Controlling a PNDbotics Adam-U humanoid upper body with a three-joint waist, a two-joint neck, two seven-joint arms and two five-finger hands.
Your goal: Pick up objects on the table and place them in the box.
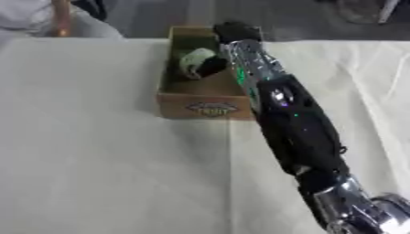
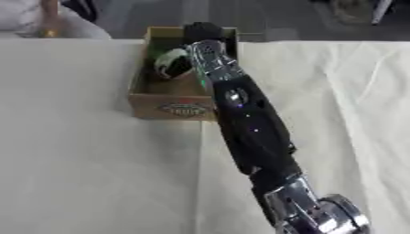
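right robot hand (image 1: 234,31) reaches over the box's (image 1: 207,109) far end, its fingers' state unreadable; a pale green-and-black object (image 1: 197,63) lies inside; the front label (image 1: 211,109) is illegible.

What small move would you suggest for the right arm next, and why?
Probably lift the right hand straight up and draw it back: it hangs over the box's far end, and a pale green and black object already lies inside.
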